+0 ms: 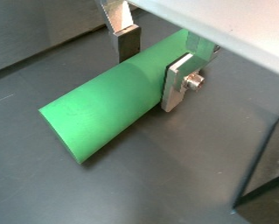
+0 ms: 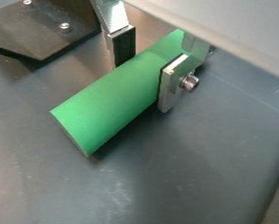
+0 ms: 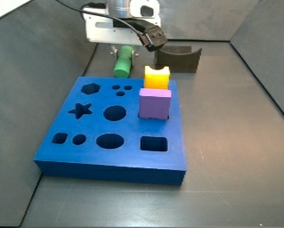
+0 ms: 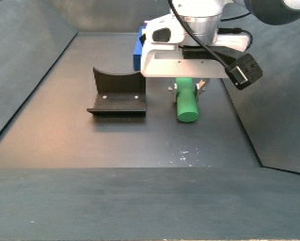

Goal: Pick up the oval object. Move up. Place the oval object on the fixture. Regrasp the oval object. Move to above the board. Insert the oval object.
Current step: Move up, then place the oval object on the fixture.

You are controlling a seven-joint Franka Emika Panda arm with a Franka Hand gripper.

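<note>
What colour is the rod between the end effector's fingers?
Bright green oval object, clearest in a wrist view; the end effector straddles it.

Tool (image 2: 148,59) plates straddle oval object (image 2: 112,107); fixture (image 2: 37,35) nearby.

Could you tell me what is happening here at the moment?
The gripper is down on the floor with a finger plate on each side of the oval object, which lies flat. The pictures show that it is clamped. The fixture stands unused nearby, and the board waits with yellow and purple blocks on it.
</note>
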